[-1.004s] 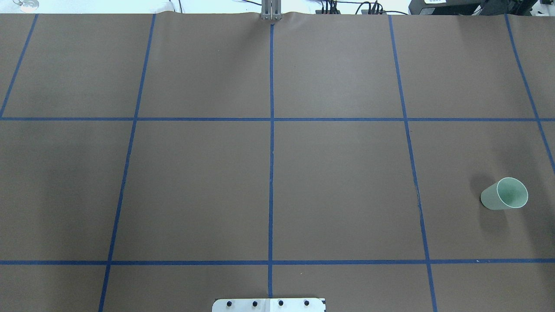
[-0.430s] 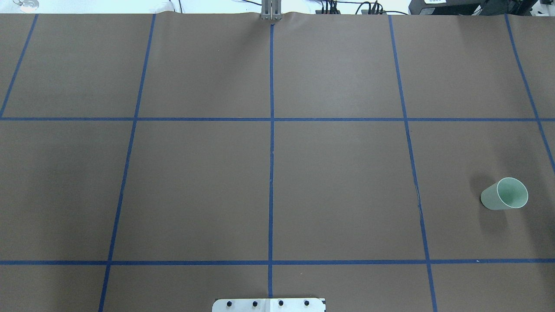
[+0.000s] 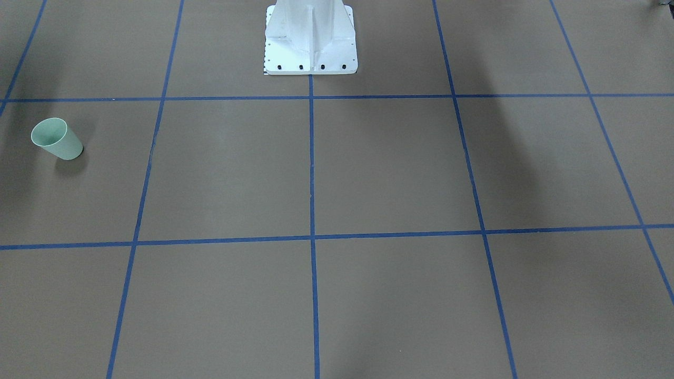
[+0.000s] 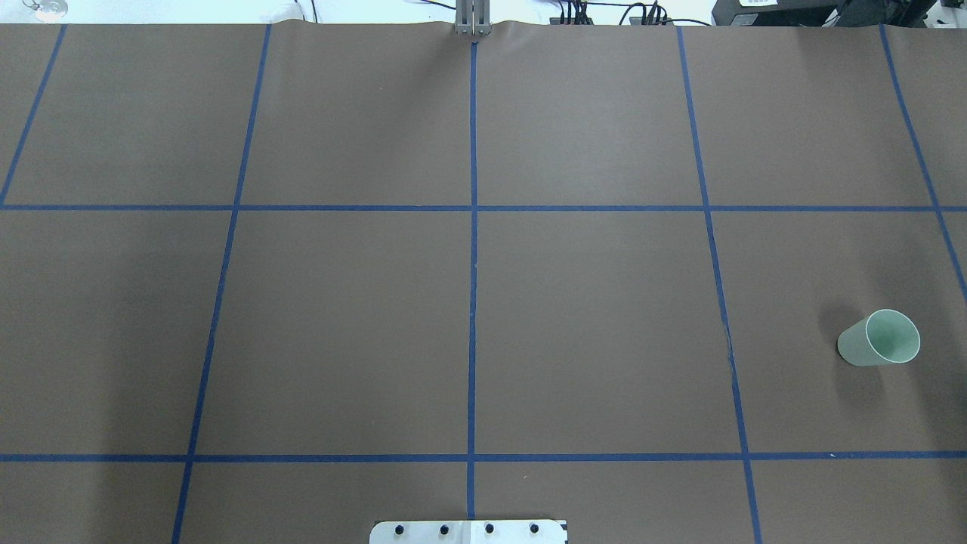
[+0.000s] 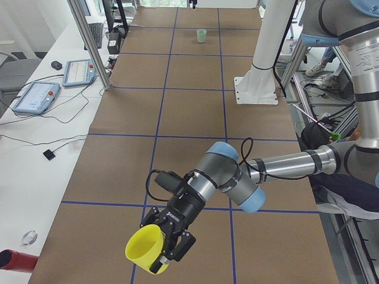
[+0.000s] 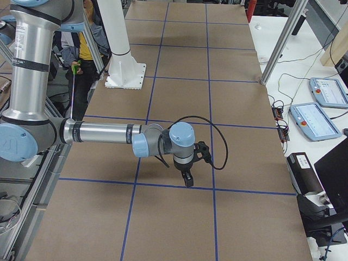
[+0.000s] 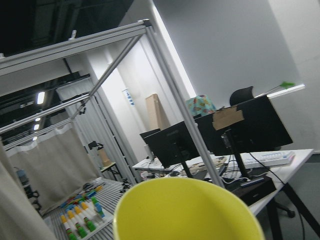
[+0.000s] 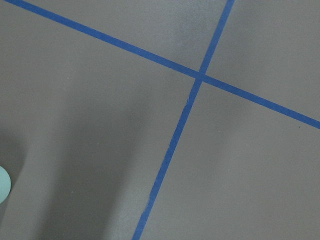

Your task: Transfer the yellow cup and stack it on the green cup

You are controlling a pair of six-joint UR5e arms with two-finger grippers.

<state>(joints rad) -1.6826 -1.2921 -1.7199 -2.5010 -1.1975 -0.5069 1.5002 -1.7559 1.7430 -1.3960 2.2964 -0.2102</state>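
Note:
The yellow cup point(image 5: 145, 248) hangs tilted in the air off the table's near end, at the tip of my left gripper point(image 5: 173, 244); the fingers are closed on the cup. Its rim point(image 7: 187, 210) fills the bottom of the left wrist view. The green cup point(image 4: 880, 338) stands upright near the table's right edge, also seen as the green cup point(image 3: 56, 139) and the far green cup point(image 5: 202, 35). My right gripper point(image 6: 188, 179) points down well above the paper; I cannot tell its state. A sliver of the green cup point(image 8: 2, 184) shows at the right wrist view's edge.
The white robot pedestal point(image 3: 310, 42) stands at the table's robot side. Blue tape lines grid the brown paper point(image 4: 589, 325). Side benches carry tablets point(image 5: 35, 94) and cables. A person point(image 6: 81, 49) stands behind the pedestal.

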